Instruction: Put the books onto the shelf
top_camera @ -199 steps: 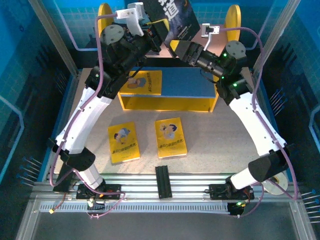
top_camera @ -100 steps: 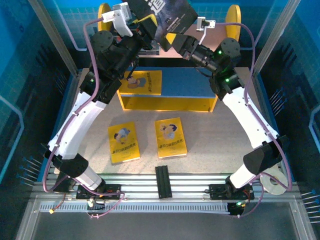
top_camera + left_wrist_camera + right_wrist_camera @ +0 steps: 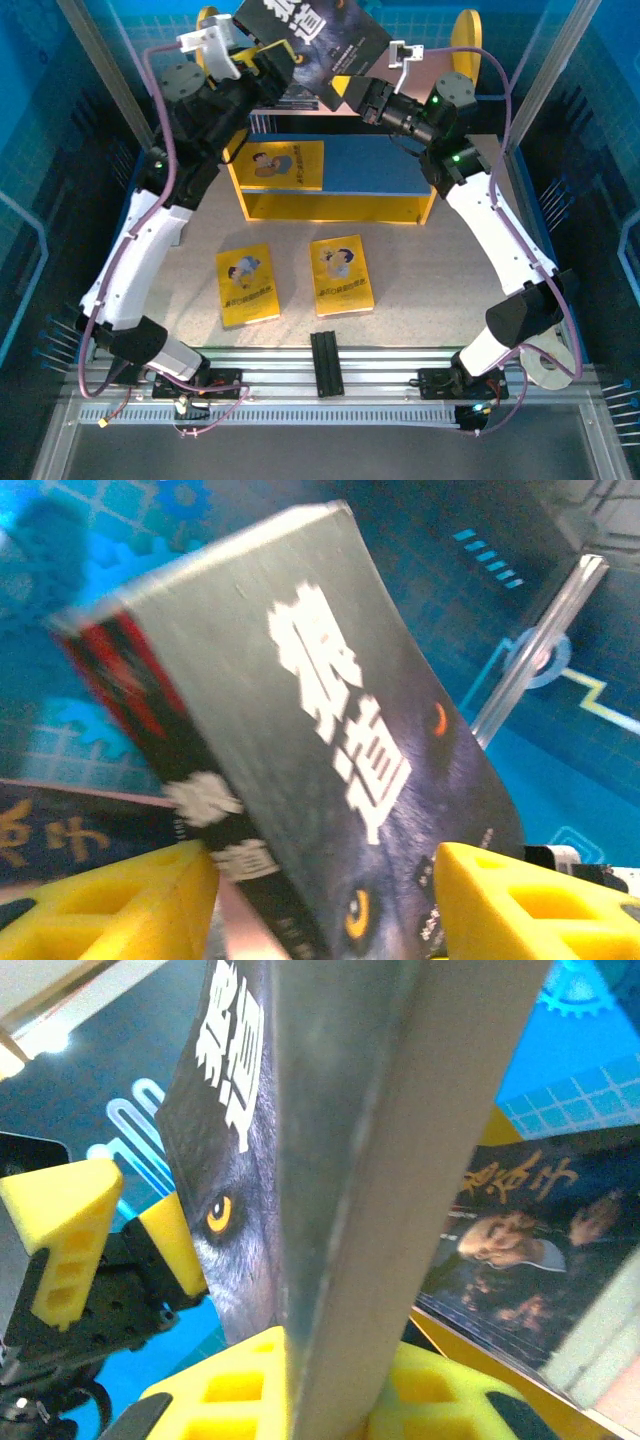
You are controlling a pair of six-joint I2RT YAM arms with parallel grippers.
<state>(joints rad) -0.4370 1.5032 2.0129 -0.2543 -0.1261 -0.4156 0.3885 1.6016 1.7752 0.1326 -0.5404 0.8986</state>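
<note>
Noting shelf (image 3: 340,207) at far side of table (image 3: 430,280), holding one yellow book (image 3: 285,165) on blue board. Seeing wolf book (image 3: 310,40) raised above it, carrying large white Chinese title, amber eye below. Finding right gripper (image 3: 342,92) clamping its edge, left gripper (image 3: 320,900) standing parted around it.

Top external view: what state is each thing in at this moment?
wolf book: held aloft above the shelf
right end effector: shut on the wolf book
left end effector: open beside it
two yellow books: flat on the table
third yellow book: flat on the blue lower board
portrait book: lying flat
</note>
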